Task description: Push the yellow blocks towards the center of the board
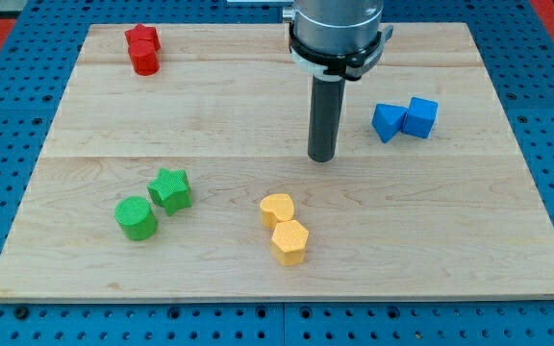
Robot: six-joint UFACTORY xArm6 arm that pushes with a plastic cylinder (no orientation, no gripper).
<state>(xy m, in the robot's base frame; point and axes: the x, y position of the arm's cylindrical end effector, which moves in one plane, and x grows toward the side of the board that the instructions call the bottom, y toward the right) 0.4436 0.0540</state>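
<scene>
My tip (322,158) sits on the board (508,240) near centre, touching nothing. No jaws on this rig, just a bare rod, so nothing to open or close and nothing held.

Yellow pair is below the tip, slightly to the view's left: yellow heart (277,209) on top, yellow hexagon (289,241) just under it, touching or nearly so. Both are short of centre, toward the view's bottom edge.

Others:
- green star (171,188) and green cylinder (136,217), view's lower left, side by side
- two red blocks (143,48), top left, stacked in view, shapes unclear
- blue triangle (386,122) and blue cube (420,116), right of the tip, touching

Risks, my read:
- Tip is on the centre side of the yellows. A straight move down shoves them toward the bottom edge, the wrong way. Needs to go round and come up from below.
- Going round on the left passes near the greens; a wide arc could clip the star.
- Pushing the hexagon off-axis: the pair is offset, not square, so the heart likely slips off sideways and the two split.
- The hexagon's facets may rotate it off the rod.
</scene>
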